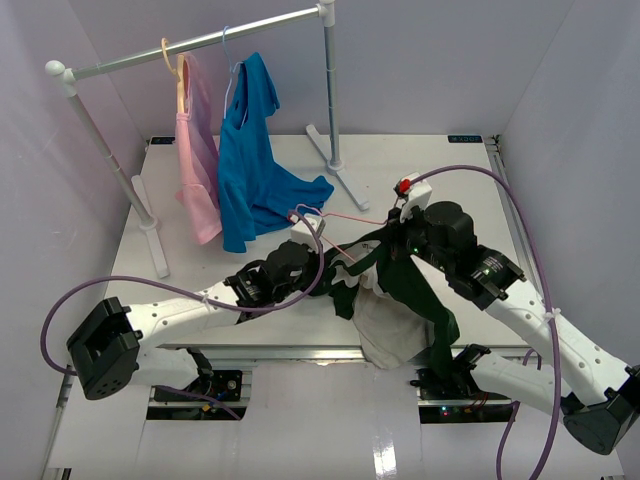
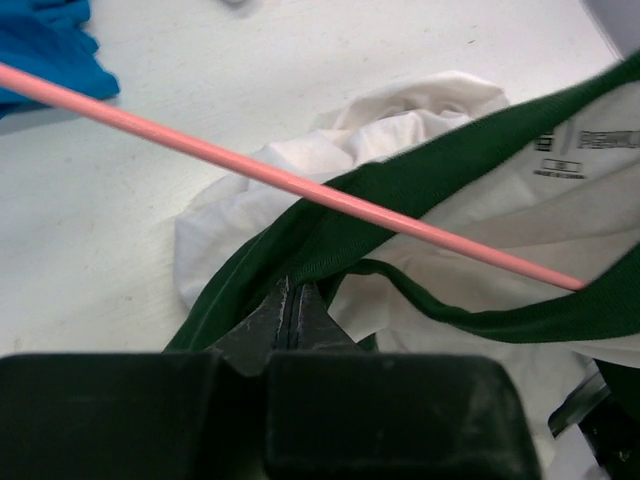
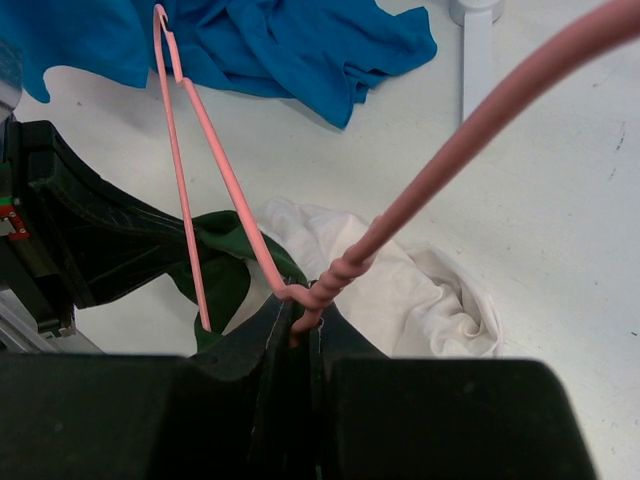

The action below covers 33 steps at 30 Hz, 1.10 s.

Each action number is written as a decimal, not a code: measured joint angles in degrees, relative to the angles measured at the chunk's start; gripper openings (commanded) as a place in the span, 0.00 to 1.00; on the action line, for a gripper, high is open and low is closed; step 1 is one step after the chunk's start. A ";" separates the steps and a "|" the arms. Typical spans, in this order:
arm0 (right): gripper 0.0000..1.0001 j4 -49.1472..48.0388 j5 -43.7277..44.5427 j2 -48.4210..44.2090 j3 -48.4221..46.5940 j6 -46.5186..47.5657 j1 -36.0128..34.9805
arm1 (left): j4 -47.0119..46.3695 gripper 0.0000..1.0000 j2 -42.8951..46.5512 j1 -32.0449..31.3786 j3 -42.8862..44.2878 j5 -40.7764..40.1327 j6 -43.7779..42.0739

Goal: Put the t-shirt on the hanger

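T-shirt is bunched at the near edge of the desk, betw. the two arms. White body is crumpled underneath, dark green parts raised on top. L jaws are fully closed, pinching a dark green edge of the t-shirt; left wrist cam shows the tips together w/ green fabric right at them. R jaws are closed too, clamped on the hanger at its twisted neck, wire sitting betw. the tips. Hanger is up off the desk, above the shirt, its far corner over toward the blue shirt. In left wrist view one pink wire runs diagonally across the shirt, and its right end goes in under a green band near the printed neck label. Can't tell how much of the hanger is inside the garment. Back of desk: rack w/ blue shirt and pink garment hanging — blue shirt's bottom lies on the desk.
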<state>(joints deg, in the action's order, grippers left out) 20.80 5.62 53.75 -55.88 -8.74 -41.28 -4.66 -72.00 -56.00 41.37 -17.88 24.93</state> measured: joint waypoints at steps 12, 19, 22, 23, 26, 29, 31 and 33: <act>0.08 -4.53 -2.58 -15.29 10.06 9.41 -0.31 | 12.91 0.00 3.55 14.73 12.82 7.25 1.24; 0.08 -7.72 -2.37 -20.45 13.58 13.19 -0.33 | 22.75 0.00 3.80 16.19 22.12 12.97 -1.00; 0.08 -8.23 -2.29 -20.45 13.58 14.11 -0.33 | 27.37 0.00 3.01 16.46 26.17 13.83 -2.52; 0.08 -8.41 -2.23 -20.45 13.60 14.25 -0.34 | 28.31 0.00 2.82 16.71 27.03 14.10 -2.94; 0.08 -8.90 -2.53 -20.70 13.70 14.75 -0.42 | 31.10 0.00 2.43 17.63 28.92 15.08 -4.02; 0.08 -8.94 -2.96 -21.66 14.21 15.02 -0.51 | 34.44 0.00 0.73 19.45 32.37 16.60 -4.77; 0.08 -8.70 -3.17 -22.53 14.55 15.16 -0.58 | 36.02 0.00 -0.93 20.88 35.47 17.94 -5.18; 0.08 -8.56 -3.25 -23.19 14.56 15.20 -0.67 | 37.66 0.00 -2.69 22.00 38.73 19.48 -5.51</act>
<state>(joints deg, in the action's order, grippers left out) 12.24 2.37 30.56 -41.32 6.46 -41.95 32.99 -74.69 -34.00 80.11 1.60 19.42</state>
